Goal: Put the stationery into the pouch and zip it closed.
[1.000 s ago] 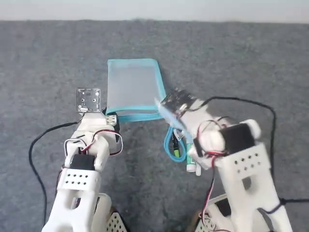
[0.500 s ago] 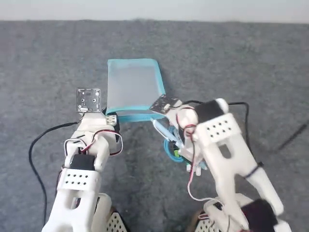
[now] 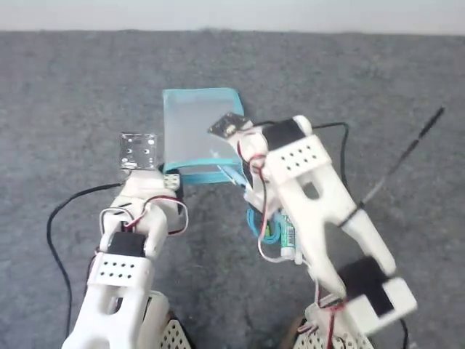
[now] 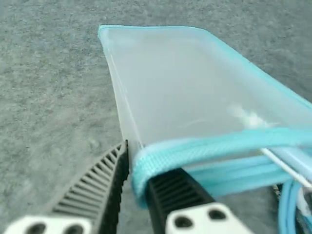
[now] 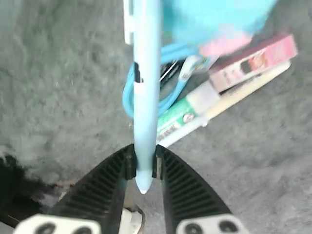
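Note:
The translucent pouch (image 3: 197,129) with teal edging lies flat on the grey carpet, its mouth toward the arms. My left gripper (image 3: 171,177) is shut on the pouch's near left corner; in the left wrist view its fingers (image 4: 168,187) pinch the teal zipper edge of the pouch (image 4: 190,97). My right gripper (image 5: 144,163) is shut on a light-blue pen (image 5: 146,83), whose far end points at the pouch's mouth (image 5: 214,14). In the high view the pen (image 3: 232,174) slants over the pouch's near right corner, below the right gripper (image 3: 241,169).
More stationery lies just right of the pouch's mouth: a teal loop (image 3: 256,222), a green-and-white tube (image 3: 288,236) and, in the right wrist view, a pink box (image 5: 253,61). Black cables (image 3: 407,156) trail across the carpet at the right.
My right arm has swung forward and to the left, carrying the pen from above the stationery pile to the pouch's mouth. The left gripper keeps its hold, barely shifted.

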You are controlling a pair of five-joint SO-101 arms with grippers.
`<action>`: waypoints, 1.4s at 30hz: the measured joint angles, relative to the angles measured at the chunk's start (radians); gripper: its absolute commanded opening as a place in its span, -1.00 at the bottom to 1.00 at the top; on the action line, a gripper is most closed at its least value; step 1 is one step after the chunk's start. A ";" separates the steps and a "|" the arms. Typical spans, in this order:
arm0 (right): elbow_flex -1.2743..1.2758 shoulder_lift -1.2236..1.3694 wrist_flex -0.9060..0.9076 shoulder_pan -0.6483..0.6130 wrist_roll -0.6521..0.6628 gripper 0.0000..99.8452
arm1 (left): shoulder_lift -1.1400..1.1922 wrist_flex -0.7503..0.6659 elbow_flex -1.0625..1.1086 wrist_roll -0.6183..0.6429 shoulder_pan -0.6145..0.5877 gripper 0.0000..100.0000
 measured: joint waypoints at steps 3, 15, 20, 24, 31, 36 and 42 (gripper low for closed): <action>-0.132 0.114 0.011 0.000 -0.052 -0.99 | 0.000 0.000 0.000 -0.032 0.071 -0.98; -0.532 0.361 0.048 0.012 -0.189 -0.97 | 0.000 0.000 0.000 -0.066 0.164 -0.98; -0.551 0.362 0.048 0.012 -0.196 -0.70 | 0.000 0.000 0.000 -0.066 0.164 -0.98; -0.552 0.362 0.048 -0.003 -0.199 -0.57 | 0.000 -0.003 0.000 -0.066 0.164 -0.98; -0.554 0.341 0.048 -0.035 -0.199 -0.60 | 0.000 -0.014 0.000 -0.066 0.135 -0.98; -0.554 0.212 0.048 -0.032 -0.176 -0.60 | 0.000 -0.014 0.000 -0.066 0.095 -0.98; -0.496 0.008 0.038 -0.040 -0.137 -0.60 | 0.000 -0.014 0.000 -0.020 -0.018 -0.98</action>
